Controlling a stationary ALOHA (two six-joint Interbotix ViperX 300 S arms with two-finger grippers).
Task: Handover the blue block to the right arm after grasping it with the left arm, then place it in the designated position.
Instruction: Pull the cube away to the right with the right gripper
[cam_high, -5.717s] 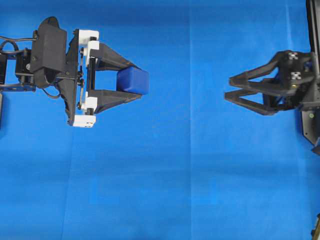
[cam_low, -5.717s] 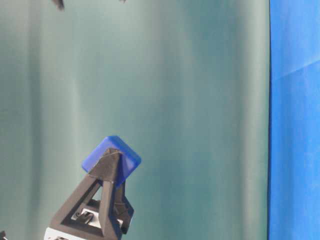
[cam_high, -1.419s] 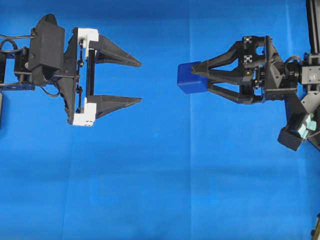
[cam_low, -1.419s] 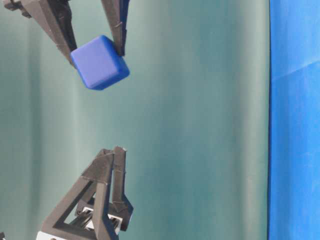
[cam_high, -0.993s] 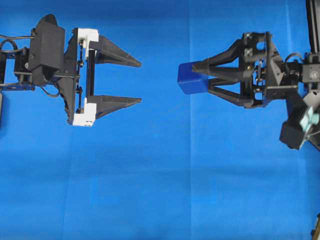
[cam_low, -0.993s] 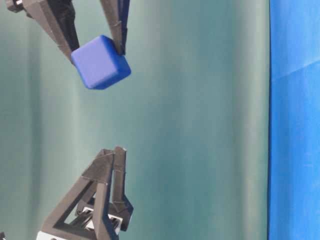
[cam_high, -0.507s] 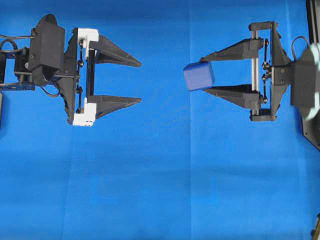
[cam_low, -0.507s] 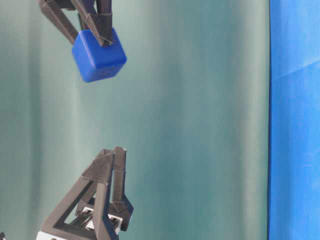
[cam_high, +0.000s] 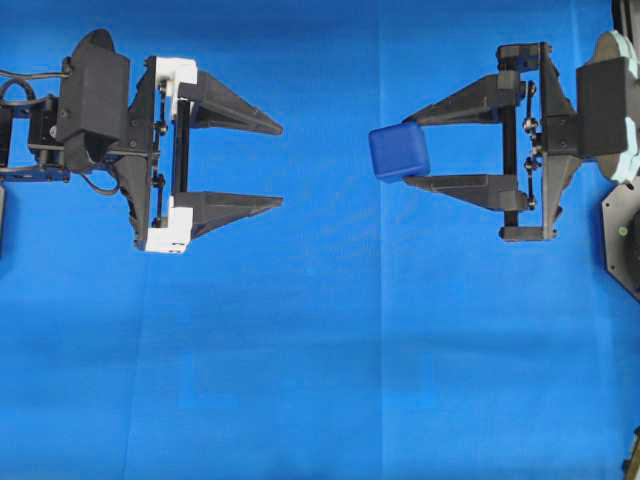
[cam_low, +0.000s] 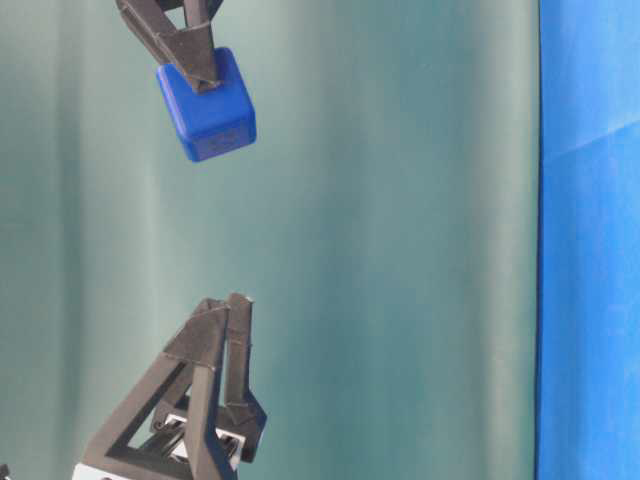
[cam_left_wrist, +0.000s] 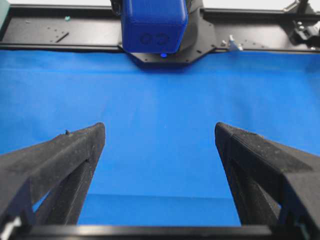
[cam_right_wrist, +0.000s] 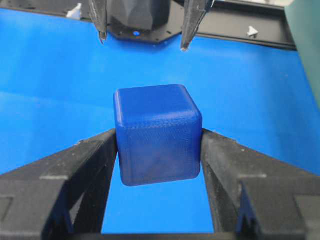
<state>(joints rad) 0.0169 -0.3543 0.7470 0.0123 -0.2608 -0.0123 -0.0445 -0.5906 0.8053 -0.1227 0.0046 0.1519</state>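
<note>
Blue block (cam_high: 399, 152) pinched at the fingertips of the right gripper (cam_high: 418, 149), up in the air above the blue cloth (cam_high: 320, 350) on the tabletop, touching nothing else. Seen from the right wrist, block squeezed on both side faces between the two black fingers (cam_right_wrist: 75, 170), top face bare. Embossed marking visible on the face turned toward the left wrist camera (cam_left_wrist: 155, 25). Left gripper (cam_high: 275, 164) spread wide, nothing between its fingers, white brackets (cam_high: 175, 75) at the finger bases, pointing straight across at the block. Clear gap of cloth between the two grippers. From table level, block (cam_low: 207, 105) hanging tilted against the green backdrop (cam_low: 400, 240), left fingertips (cam_low: 215, 330) well apart from it.
</note>
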